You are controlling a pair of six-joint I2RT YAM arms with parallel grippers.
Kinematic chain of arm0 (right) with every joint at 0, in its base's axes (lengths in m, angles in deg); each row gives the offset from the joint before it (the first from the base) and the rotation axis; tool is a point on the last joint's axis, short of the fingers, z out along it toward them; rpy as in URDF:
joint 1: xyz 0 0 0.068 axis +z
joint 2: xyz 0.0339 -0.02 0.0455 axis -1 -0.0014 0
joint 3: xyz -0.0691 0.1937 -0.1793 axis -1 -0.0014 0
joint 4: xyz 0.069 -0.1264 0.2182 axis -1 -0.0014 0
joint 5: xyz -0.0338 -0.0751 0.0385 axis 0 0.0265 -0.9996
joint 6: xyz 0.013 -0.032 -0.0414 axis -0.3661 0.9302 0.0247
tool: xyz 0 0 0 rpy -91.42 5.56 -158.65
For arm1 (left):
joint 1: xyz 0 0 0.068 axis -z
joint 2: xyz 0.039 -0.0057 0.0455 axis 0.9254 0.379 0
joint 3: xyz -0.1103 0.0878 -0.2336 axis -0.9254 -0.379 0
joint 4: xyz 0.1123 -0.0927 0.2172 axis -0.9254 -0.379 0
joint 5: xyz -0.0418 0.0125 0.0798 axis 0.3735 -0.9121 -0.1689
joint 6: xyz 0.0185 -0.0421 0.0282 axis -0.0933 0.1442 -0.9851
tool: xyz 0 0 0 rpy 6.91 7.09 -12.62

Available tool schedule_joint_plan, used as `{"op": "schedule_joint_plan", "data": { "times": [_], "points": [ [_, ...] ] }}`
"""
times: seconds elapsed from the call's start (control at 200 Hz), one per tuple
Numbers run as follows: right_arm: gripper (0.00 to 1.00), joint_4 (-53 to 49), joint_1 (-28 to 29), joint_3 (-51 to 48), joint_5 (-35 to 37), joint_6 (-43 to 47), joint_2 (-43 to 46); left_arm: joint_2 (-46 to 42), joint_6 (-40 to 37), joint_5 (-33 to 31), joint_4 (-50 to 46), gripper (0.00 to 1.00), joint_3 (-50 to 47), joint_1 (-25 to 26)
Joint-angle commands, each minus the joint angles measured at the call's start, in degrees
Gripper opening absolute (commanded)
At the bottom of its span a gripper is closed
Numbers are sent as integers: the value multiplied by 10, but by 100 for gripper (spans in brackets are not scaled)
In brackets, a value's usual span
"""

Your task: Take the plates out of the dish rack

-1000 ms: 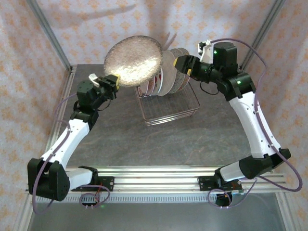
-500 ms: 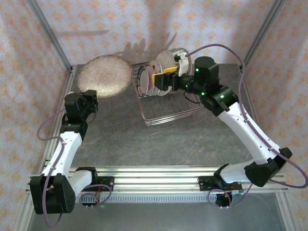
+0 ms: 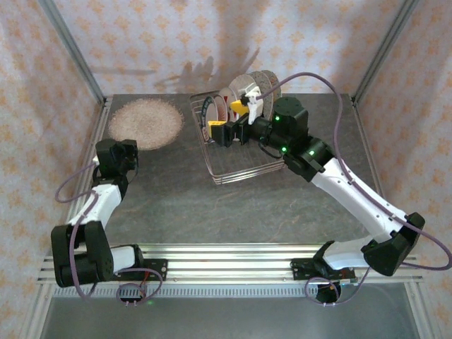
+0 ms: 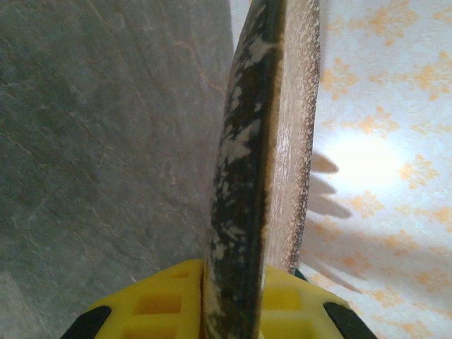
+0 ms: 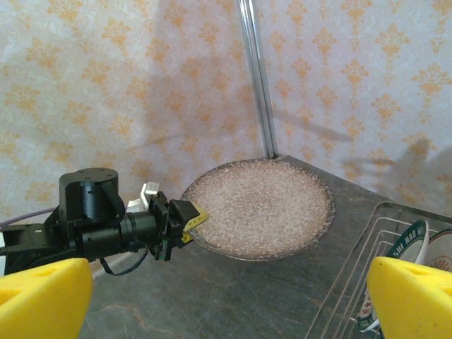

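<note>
Top external view: at the far-left corner of the table (image 3: 176,205), the brown speckled plate (image 3: 145,121) lies nearly flat, its near rim clamped by the left gripper (image 3: 131,146). In the left wrist view, yellow fingers (image 4: 162,307) pinch that rim from both faces. I cannot tell whether the plate touches the table. Further right, the dish rack (image 3: 247,168) holds the other plates (image 3: 258,85) upright. The right gripper (image 3: 229,120) hovers over the rack's left part, jaws spread wide, holding nothing.

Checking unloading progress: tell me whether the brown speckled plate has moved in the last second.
Yes. The brown speckled plate has swung left, away from the dish rack to the far-left corner of the table, in the left gripper.
</note>
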Motion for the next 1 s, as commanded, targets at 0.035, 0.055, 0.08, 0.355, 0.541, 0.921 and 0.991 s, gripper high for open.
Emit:
{"op": "schedule_joint_plan", "data": {
  "times": [0.035,0.055,0.08,0.355,0.541,0.921,0.991],
  "points": [
    [99,59,6,-18,42,28,22,23,-19,10,239,0,32,-17],
    [99,59,6,-18,45,29,21,33,-20,12,247,0,34,-18],
    [99,60,6,-20,49,28,21,44,-21,14,257,0,36,-20],
    [99,134,7,-52,81,15,11,171,-21,36,330,0,80,-35],
    [99,191,8,-59,102,-5,-17,239,-22,45,349,0,115,-36],
    [99,197,8,-39,116,-13,-47,349,-27,69,374,0,180,-44],
    [99,196,8,-39,117,-16,-48,361,-29,70,375,0,190,-45]
  ]
}}
